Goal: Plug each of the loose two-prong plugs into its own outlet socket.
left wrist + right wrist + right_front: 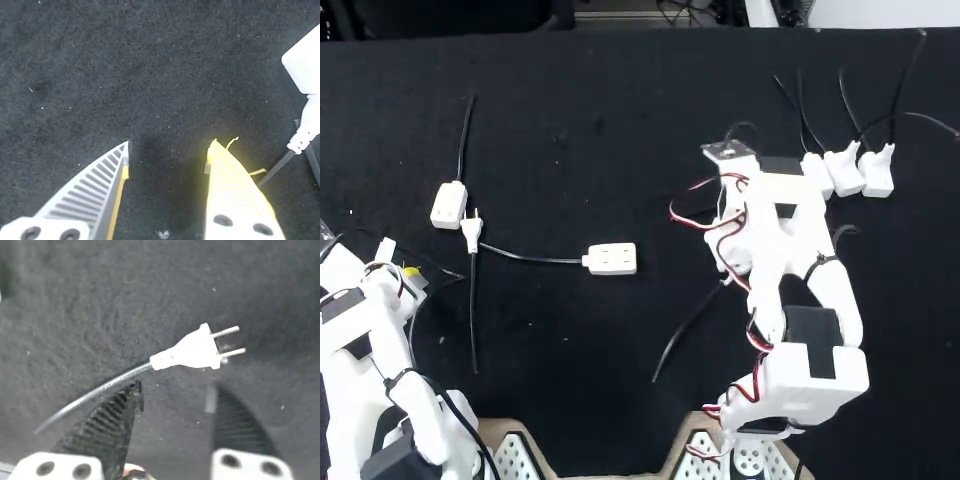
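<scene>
A white two-prong plug (pixel 197 351) on a black cord lies flat on the black cloth, just past the tips of my right gripper (pixel 172 390), which is open and holds nothing. In the high view the right arm (pixel 790 250) stands over that spot and hides the plug. My left gripper (pixel 170 149) is open above bare cloth at the table's left edge, its yellow finger (pixel 235 190) nearest a white socket block (pixel 305 62) and a second white plug (pixel 306 131). From above, that socket block (pixel 448 204) and plug (pixel 471 232) lie close together but apart.
A white multi-outlet block (pixel 611 259) lies mid-table on a black cord. Three white socket blocks (pixel 860 170) with cords running back sit at the far right. A loose black cord (pixel 685 330) trails toward the front edge.
</scene>
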`<action>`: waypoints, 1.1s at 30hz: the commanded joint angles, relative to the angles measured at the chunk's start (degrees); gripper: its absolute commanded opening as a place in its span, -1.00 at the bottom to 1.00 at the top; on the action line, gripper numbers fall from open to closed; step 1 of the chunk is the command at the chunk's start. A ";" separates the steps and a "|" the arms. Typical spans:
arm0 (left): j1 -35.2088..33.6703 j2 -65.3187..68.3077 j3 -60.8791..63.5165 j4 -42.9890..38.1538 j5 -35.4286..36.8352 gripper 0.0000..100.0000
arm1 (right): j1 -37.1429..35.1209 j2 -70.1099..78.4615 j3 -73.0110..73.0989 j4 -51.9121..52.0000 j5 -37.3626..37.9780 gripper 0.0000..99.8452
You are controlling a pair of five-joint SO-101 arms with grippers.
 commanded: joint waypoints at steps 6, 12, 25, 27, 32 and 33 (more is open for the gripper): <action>-0.22 -2.02 -2.24 -0.62 0.35 -0.50 | 2.99 -11.56 11.91 -9.76 -9.58 -0.38; -0.22 -2.02 -2.24 -0.62 0.35 -0.50 | 3.16 -13.85 19.12 -19.78 -15.47 -0.38; -0.31 -2.02 -1.98 -0.53 0.35 -0.50 | 3.08 1.63 9.89 -20.48 -17.93 -0.87; -0.31 -2.02 -1.98 -0.53 0.35 -0.50 | 3.08 0.75 9.10 -19.96 -17.76 -0.98; -0.31 -2.02 -2.07 -0.53 0.35 -0.50 | 2.81 -6.37 6.11 -14.33 -15.65 -0.98; -0.31 -2.02 -2.07 -0.53 0.35 -0.50 | 2.73 -8.13 5.41 -13.19 -14.33 -0.98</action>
